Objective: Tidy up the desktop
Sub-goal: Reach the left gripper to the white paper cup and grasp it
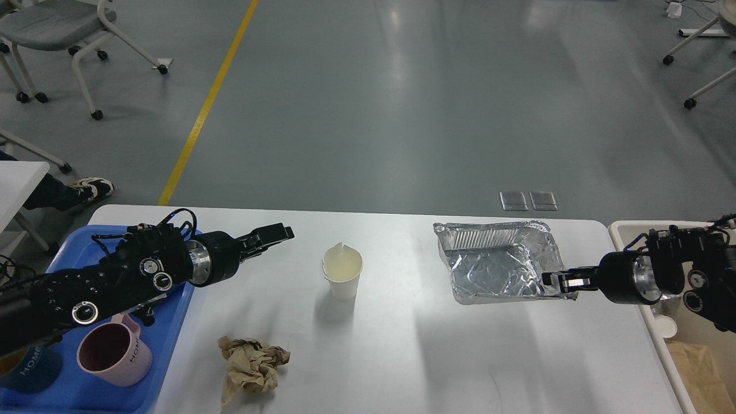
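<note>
The white desktop (402, 356) holds a white paper cup (343, 276) with pale liquid at the middle. A crumpled brown paper (250, 365) lies near the front left and a crinkled foil tray (494, 264) is held in the air at the back right. My right gripper (556, 282) comes in from the right and is shut on the foil tray's near right rim. My left gripper (279, 234) reaches out over the desktop left of the cup, apart from it. Its fingers show side-on, so I cannot tell open from shut.
A blue plastic tray (172, 322) at the left edge holds a pink mug (109, 353) and a dark blue mug (26, 368); my left arm covers its back part. A beige bin (624, 230) stands past the right edge. Chairs stand on the floor beyond.
</note>
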Motion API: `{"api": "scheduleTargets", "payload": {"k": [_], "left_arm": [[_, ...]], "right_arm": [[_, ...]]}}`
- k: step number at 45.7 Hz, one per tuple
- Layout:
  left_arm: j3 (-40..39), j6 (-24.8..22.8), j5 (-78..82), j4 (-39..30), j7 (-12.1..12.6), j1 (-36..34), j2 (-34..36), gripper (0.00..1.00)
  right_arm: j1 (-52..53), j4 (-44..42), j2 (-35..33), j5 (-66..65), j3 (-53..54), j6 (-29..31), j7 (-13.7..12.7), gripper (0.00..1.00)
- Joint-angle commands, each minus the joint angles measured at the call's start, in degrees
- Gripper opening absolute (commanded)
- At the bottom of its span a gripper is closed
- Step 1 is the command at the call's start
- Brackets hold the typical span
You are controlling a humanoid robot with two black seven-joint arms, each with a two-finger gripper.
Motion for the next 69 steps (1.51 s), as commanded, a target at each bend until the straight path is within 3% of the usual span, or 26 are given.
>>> {"api": "scheduleTargets", "payload": {"k": [1,11,22,29,41,44,50,69], "left_arm": [[1.1,0.1,0.0,3.5,0.0,-0.2,-3.6,0.88],[1.5,0.1,0.1,10.8,-0.3,-0.2,-12.1,0.85],[4.3,0.2,0.8,13.1,-0.3,-1.9,-18.3,0.79],[10.2,1.4,0.8,14.5,-0.4,-2.9,-19.7,0.74],[10.8,1.6,0.7,14.5,-0.4,-3.0,-18.9,0.69],[10.8,1.6,0.7,14.5,-0.3,-3.0,-18.9,0.63],[11.9,1.4,0.1,14.6,-0.3,-3.0,-19.2,0.38],[12.8,1.2,0.0,14.7,-1.1,-3.0,-18.9,0.06]], "right_arm": [[0.0,0.0,-0.2,0.0,0.0,-0.1,0.0,0.0],[-0.1,0.1,-0.4,0.0,0.1,-0.1,0.0,0.0],[-0.3,0.1,-0.4,0.0,0.1,-0.3,0.0,0.0],[-0.3,0.1,-0.9,0.1,0.1,-0.3,0.0,0.0],[-0.3,0.1,-1.1,0.9,0.1,-0.4,0.1,0.0],[-0.3,0.0,-1.1,1.1,0.1,-0.4,0.1,0.0],[-0.3,0.0,-1.1,1.2,0.2,-0.4,0.1,0.0],[-0.5,0.0,-1.0,1.2,0.2,-0.5,0.0,0.0]]}}
